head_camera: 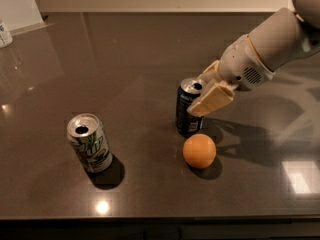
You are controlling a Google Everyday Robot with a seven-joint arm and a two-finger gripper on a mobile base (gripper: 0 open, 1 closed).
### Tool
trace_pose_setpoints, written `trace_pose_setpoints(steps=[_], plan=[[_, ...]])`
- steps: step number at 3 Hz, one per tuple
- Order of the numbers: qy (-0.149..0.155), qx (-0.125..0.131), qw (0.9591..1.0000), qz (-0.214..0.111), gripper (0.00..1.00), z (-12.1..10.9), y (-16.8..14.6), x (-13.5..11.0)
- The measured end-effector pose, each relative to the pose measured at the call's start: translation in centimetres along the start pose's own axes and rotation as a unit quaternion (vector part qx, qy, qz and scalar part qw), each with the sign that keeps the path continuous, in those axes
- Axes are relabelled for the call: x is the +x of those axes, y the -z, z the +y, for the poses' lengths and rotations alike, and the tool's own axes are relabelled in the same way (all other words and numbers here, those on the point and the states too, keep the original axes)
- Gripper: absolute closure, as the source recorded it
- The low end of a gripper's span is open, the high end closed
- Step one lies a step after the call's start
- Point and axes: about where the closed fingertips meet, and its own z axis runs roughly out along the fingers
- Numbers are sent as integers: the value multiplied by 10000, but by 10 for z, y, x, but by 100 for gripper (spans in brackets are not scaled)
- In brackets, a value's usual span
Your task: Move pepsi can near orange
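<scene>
**Pepsi can close behind the orange; release under way**

At the far upper left of the frame, a small labelled container [4, 33] is cut off by the edge, and what it is cannot be told. In the lower left, a white-and-green can [89, 149] stands upright on the dark countertop [125, 59], well apart from everything else, and has no part in the task.

Right of centre, the pepsi can [185, 119] is seen upright or very slightly tilted, with its open silver top facing up. The orange [199, 151] lies just below it in the frame and a little to the right. The two are very near; whether they touch cannot be told.

The gripper [200, 96] reaches in from the right and is opening around the upper half of the pepsi can. One pale finger [212, 100] is laid across the can's near side and the other is seen behind the rim. The arm [270, 49] runs off toward the upper right corner.

The placing is judged to be essentially done, since the can is next to the fruit. Whether the can's base is resting fully on the countertop cannot be made out. What is left is for the can to be set down if needed, the fingers to be opened further, and the gripper to be drawn away without the can being tipped or the orange being nudged into a roll.
</scene>
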Motion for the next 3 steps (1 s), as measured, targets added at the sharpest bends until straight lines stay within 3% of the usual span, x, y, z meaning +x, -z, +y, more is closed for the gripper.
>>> trace_pose_setpoints(steps=[3], plan=[[31,-72,10000,54,12,7,-12,0]])
